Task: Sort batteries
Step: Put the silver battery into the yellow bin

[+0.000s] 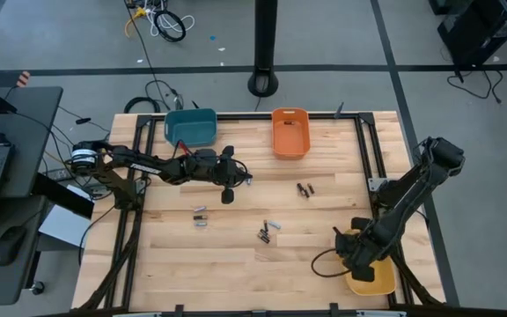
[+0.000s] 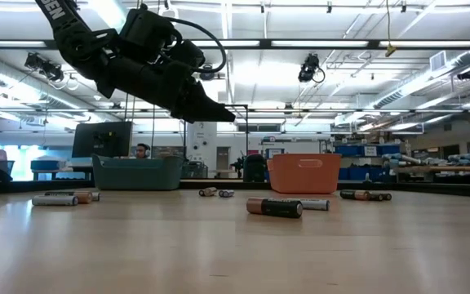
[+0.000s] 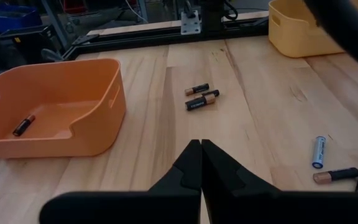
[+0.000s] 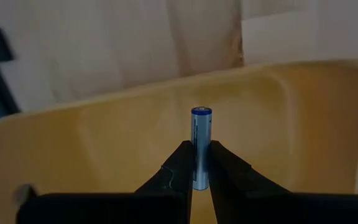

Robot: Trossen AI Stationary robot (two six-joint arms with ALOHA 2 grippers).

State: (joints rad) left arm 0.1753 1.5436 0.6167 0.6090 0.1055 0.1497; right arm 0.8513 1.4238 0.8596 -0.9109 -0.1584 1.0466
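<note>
Over the yellow bin (image 4: 303,124), the right tool (image 4: 196,163) is clamped across a silvery battery (image 4: 200,146), small, light, rigid and slippery, best pinched mid-length, while the left tool (image 3: 201,163) hangs closed and empty above the counter (image 3: 260,124).

2 dark arms (image 1: 161,165), black cabling

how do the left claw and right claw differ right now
The left claw is shut with nothing between its fingers; the right claw is shut on a silvery blue-capped battery. The left claw hangs over bare table near the orange bin; the right claw sits over the yellow bin at the table's front right. Both have dark, tapered fingers.
</note>
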